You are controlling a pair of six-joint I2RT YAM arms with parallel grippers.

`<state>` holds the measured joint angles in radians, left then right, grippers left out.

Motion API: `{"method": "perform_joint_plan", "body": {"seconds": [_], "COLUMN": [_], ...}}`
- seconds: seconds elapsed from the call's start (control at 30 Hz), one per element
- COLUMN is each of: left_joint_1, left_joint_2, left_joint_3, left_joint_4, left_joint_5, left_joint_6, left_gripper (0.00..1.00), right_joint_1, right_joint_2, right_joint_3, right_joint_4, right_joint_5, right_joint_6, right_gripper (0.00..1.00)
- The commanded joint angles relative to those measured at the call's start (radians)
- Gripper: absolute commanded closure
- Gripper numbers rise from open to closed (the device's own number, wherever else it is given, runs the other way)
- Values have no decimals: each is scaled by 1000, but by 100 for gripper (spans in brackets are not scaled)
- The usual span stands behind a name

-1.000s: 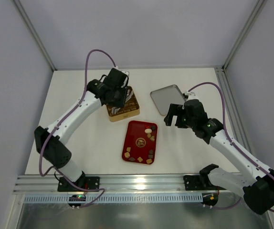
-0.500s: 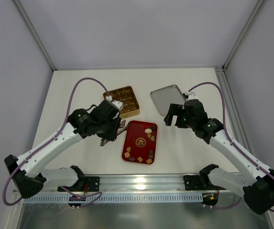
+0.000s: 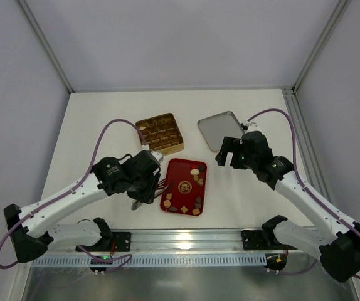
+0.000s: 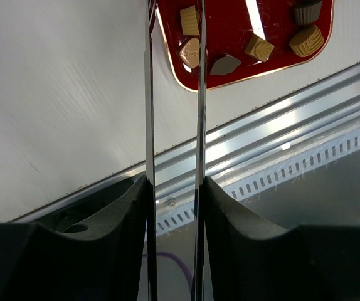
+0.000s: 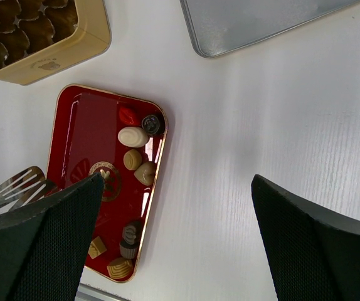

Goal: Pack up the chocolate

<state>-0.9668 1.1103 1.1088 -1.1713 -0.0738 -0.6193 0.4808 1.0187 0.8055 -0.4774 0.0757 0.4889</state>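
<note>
Several chocolates, dark brown, tan and cream, lie on the red tray. They also show in the right wrist view and the left wrist view. My left gripper is shut on metal tongs at the tray's near left edge. The two thin tong blades run forward between the left gripper's jaws, with their tips over the middle of the tray's left edge. The tong tips look empty. My right gripper is open and empty, hovering right of the tray.
The gold box with grid compartments stands behind the tray, also in the right wrist view. A silver lid lies at the back right. A metal rail runs along the table's near edge.
My left arm has swung with the tongs from over the gold box toward me, to the tray's near left side. The right arm has not moved.
</note>
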Motion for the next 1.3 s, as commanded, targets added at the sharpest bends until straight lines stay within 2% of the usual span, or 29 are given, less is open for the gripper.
{"method": "perform_joint_plan", "body": {"seconds": [0.0,0.97,1.27], "left_joint_1": [-21,-76,-79], "left_joint_2": [-24,37,42], "left_joint_3": [-4,-49,-9], "left_joint_4": [24,50,22], "left_joint_5": [17,23,-1], "left_joint_6": [-34,-48,-43], "left_gripper": [62,63,73], "right_joint_1": [2,2,2], "right_joint_2": [-25,-22,-20], "right_joint_3": [-5,-31,-31], "right_joint_4": [30,46,49], "right_joint_5": [9,7,9], "right_joint_6": [11,19,17], "right_gripper": [0,0,0]}}
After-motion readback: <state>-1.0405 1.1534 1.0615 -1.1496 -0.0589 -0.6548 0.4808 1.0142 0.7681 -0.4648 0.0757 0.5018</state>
